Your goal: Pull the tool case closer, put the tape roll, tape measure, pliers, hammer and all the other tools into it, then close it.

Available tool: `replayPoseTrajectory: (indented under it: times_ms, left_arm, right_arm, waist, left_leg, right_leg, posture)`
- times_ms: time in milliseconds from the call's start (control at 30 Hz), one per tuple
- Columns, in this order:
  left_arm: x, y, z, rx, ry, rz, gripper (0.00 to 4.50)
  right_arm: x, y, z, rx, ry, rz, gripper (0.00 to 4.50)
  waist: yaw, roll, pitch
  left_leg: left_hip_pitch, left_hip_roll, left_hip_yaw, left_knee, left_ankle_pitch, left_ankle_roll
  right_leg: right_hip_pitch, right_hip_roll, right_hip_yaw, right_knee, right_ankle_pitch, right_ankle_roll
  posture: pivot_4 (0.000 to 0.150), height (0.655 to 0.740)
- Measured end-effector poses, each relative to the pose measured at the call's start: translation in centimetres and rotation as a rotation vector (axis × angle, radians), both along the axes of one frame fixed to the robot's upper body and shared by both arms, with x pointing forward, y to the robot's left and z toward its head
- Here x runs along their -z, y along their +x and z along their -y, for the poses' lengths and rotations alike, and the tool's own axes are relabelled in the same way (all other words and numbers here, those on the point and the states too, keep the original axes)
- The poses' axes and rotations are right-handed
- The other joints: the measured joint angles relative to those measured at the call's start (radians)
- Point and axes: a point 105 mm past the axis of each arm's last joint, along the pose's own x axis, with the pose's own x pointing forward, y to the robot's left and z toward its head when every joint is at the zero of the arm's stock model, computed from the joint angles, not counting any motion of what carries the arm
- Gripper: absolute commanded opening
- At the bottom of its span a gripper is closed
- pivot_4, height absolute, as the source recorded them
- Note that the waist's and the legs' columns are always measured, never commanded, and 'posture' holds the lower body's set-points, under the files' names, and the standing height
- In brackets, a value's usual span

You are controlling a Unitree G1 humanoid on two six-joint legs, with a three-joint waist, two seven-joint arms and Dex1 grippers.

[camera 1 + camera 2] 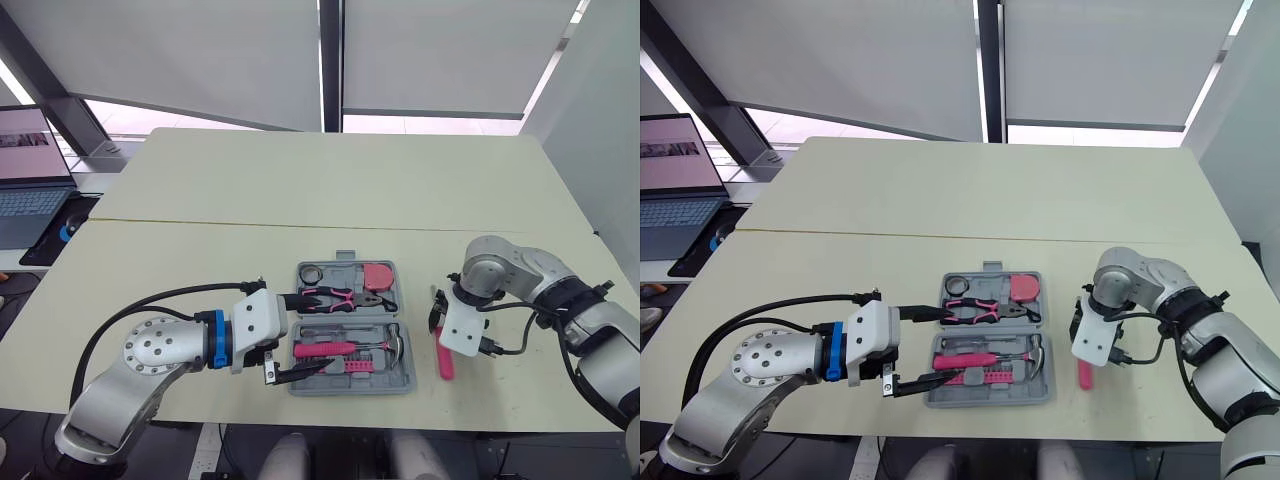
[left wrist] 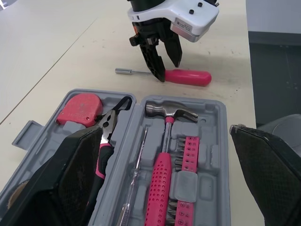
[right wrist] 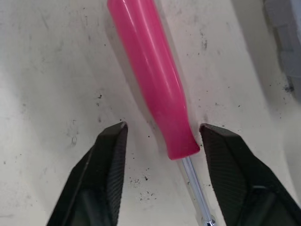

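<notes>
Grey moulded plastic case [image 1: 350, 388] lying open near the front edge of matte cream table [image 1: 300, 200], pliers [image 1: 340, 296] and pink-handled hammer [image 2: 164, 155] in recesses, left gripper [image 1: 288, 338] spread wide at its left edge, right gripper [image 3: 162, 136] open astride smooth pink screwdriver [image 3: 155, 70] just right of case, broad tabletop behind.

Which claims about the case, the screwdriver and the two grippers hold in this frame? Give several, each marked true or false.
1. The tool case lies open on the table. True.
2. The pink screwdriver lies inside the case. False: it lies on the table to the case's right.
3. The right gripper is open, with one finger on each side of the screwdriver's handle. True.
4. The hammer lies on the bare table. False: it sits in the case.
5. The left gripper is shut. False: it is open at the case's left side.
</notes>
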Motion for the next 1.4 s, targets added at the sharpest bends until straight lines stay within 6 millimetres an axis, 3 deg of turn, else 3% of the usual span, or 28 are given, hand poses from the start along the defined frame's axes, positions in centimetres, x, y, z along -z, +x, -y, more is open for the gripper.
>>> replayPoseTrajectory:
  times_ms: [200, 533, 733, 867, 1000, 1167, 1400]
  left_arm:
    - [-0.2, 0.1, 0.2, 0.002, -0.006, 0.011, 4.5]
    - [-0.1, 0.1, 0.2, 0.002, -0.003, 0.01, 4.5]
    - [-0.1, 0.2, 0.1, 0.001, 0.001, 0.022, 4.5]
    - [-0.1, 0.4, -0.1, -0.008, 0.005, 0.026, 4.5]
    - [-0.2, 0.7, -0.2, -0.007, 0.01, 0.04, 4.5]
    - [-0.2, 0.9, 0.0, 0.015, 0.025, 0.048, 4.5]
    - [-0.2, 1.0, 0.5, 0.038, 0.03, 0.053, 4.5]
  right_arm:
    - [0.6, 0.1, -0.1, -0.019, 0.035, 0.03, 0.63]
    - [0.7, -1.3, 0.4, 0.148, 0.117, -0.021, 0.61]
    - [-2.2, -2.5, 1.8, 0.493, 0.221, -0.065, 0.61]
    - [-3.1, -4.2, 3.1, 0.866, 0.311, -0.186, 0.61]
    - [-3.9, -4.4, 4.6, 1.253, 0.433, -0.243, 0.61]
    - [-2.0, -5.2, 5.4, 1.692, 0.537, -0.359, 0.61]
    - [0.1, -2.4, 6.6, 2.066, 0.713, -0.231, 0.61]
  waist:
    - [0.0, 0.0, 0.0]
    - [0.004, -0.001, -0.001]
    - [0.006, 0.0, 0.0]
    - [0.013, 0.0, 0.0]
    - [0.015, 0.0, 0.0]
    - [0.021, 0.0, 0.0]
    - [0.021, 0.0, 0.0]
  left_leg:
    - [0.001, 0.0, 0.0, 0.0, 0.0, 0.0]
    - [0.0, 0.0, -0.001, 0.0, 0.0, -0.001]
    - [0.0, 0.0, -0.002, 0.0, 0.0, 0.001]
    - [0.0, 0.0, -0.002, 0.0, -0.002, 0.003]
    - [0.0, 0.0, -0.002, 0.0, -0.002, 0.003]
    - [0.0, 0.0, -0.001, 0.0, -0.002, 0.003]
    - [0.0, -0.001, -0.001, 0.0, -0.002, 0.003]
  right_leg:
    - [0.001, 0.0, 0.0, 0.001, 0.0, 0.0]
    - [0.001, 0.0, -0.001, 0.001, 0.0, 0.0]
    - [0.001, 0.0, -0.001, 0.0, 0.0, 0.0]
    - [0.001, 0.0, -0.001, 0.001, 0.0, 0.0]
    - [0.001, 0.0, -0.001, 0.001, 0.0, 0.0]
    - [0.001, 0.0, 0.0, 0.001, 0.0, 0.0]
    - [0.001, 0.0, 0.0, 0.001, 0.0, 0.0]
  posture:
    - [0.15, 0.74]
    - [0.15, 0.74]
    - [0.15, 0.74]
    - [0.15, 0.74]
    - [0.15, 0.74]
    - [0.15, 0.74]
    - [0.15, 0.74]
